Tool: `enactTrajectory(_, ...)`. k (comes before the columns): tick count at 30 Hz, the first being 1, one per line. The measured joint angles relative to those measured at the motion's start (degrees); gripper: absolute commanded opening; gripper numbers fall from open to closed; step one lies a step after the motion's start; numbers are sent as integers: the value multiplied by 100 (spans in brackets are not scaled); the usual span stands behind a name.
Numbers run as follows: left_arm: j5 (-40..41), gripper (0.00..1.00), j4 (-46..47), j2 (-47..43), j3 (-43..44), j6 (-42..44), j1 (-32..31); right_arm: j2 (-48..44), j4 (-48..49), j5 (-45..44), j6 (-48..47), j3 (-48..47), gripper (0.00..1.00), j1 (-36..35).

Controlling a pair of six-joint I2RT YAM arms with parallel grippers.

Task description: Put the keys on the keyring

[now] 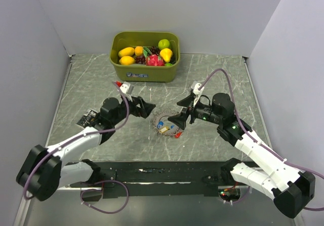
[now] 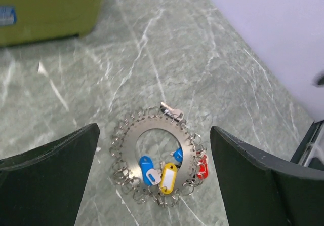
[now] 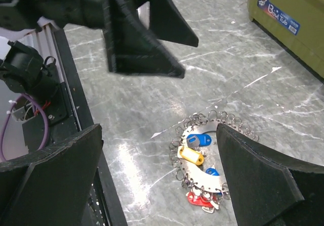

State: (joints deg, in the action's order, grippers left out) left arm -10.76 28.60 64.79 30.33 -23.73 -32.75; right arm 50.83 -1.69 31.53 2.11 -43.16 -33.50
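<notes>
Keyring (image 1: 161, 118): flat silvery metal ring fringed with small wire loops; it lies flat on the grey marbled tabletop (image 1: 91, 84), on the near side of the olive-green plastic bin (image 1: 147, 74), a little apart from it
Keys (image 1: 163, 128): tiny metal keys with blue, yellow and red plastic heads; they cluster on the ring's side away from the bin; I cannot tell whether each is threaded on or only resting there
Handling: probably light, thin and slippery; it sits flush on the stone, so a pinch from above may skid; the bin-side rim, free of keys, looks the safest hold; the loops seem loose and likely to snag
Left gripper (image 1: 144, 107): fingers (image 2: 50, 175) wide apart, holding nothing; left of the ring, nearer than the bin
Right gripper (image 1: 181, 111): fingers (image 3: 263, 180) wide apart, empty; right of the ring
Views: the wrist cameras resolve single loops and key heads, which the top camera blurs; only the top camera shows both arms flanking the ring and the toy fruit (image 1: 147, 53) inside the bin
</notes>
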Motion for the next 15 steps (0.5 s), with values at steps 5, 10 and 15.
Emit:
enactTrajectory(5,-503,99,-192,649,144,-695,789,20,0,-166,11,-2,100,0)
enactTrajectory(10,-411,99,-741,870,306,-1091,1174,72,-7,-634,138,-2,100,0)
enactTrajectory(15,273,99,-1163,487,365,-1167,1172,90,-103,-1580,332,-2,100,0)
